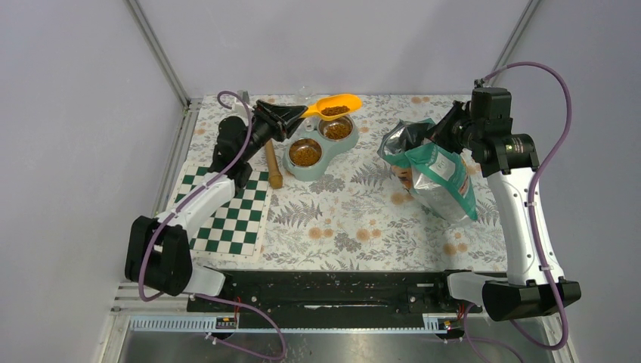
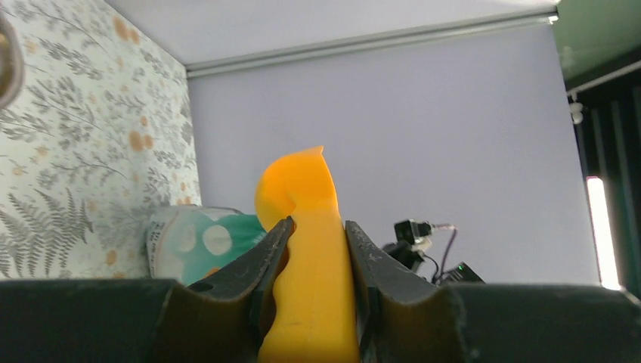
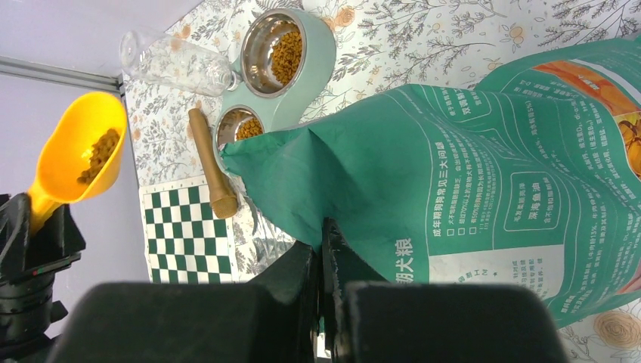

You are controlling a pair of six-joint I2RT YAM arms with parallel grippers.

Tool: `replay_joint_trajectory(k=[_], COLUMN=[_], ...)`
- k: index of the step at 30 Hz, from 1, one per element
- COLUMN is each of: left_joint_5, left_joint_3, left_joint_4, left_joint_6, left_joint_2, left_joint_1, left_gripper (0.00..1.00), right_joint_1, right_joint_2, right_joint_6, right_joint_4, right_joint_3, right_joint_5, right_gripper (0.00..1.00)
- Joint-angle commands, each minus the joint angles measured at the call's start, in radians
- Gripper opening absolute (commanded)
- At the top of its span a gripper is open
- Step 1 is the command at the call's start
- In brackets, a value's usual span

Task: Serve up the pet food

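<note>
My left gripper (image 1: 296,116) is shut on the handle of the orange scoop (image 1: 338,105), which holds brown pet food (image 1: 334,110) above the far bowl of the green double feeder (image 1: 326,175). Both steel bowls hold kibble: the near bowl (image 1: 305,153) and the far bowl (image 1: 338,129). In the left wrist view the scoop handle (image 2: 317,287) sits squeezed between my fingers. My right gripper (image 1: 444,127) is shut on the edge of the teal-and-silver bag (image 1: 435,172), holding its top open; the right wrist view shows the bag (image 3: 453,174), scoop (image 3: 79,159) and feeder (image 3: 321,64).
A wooden rolling pin (image 1: 272,165) lies left of the feeder beside a green-and-white checkered mat (image 1: 230,215). A clear plastic bottle (image 3: 178,64) lies behind the feeder near the back wall. A floral cloth (image 1: 340,219) covers the table.
</note>
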Motion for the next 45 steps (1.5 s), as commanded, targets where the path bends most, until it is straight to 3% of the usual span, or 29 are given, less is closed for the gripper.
replay_joint_trajectory(k=[1, 22, 32, 45], left_joint_5=[-0.158, -0.538, -0.694, -0.9], left_joint_3=[0.001, 0.146, 0.369, 0.624], left_joint_4=[0.01, -0.131, -0.482, -0.687], left_joint_6=[0.055, 0.137, 0.3, 0.542], left_joint_2=[0.046, 0.32, 0.373, 0.475], left_joint_1=[0.001, -0.053, -0.098, -0.21], left_gripper=[0.0, 0.0, 0.0, 0.0], right_joint_1=[-0.008, -0.021, -0.027, -0.031], right_joint_2=[-0.045, -0.056, -0.092, -0.12], right_joint_6=[-0.006, -0.018, -0.026, -0.032], right_joint_4=[0.047, 0.05, 0.041, 0.034], right_joint_3=[0.03, 0.002, -0.018, -0.029], right_joint_5=[0.031, 0.054, 0.081, 0.087], right_gripper=[0.0, 0.0, 0.0, 0.0])
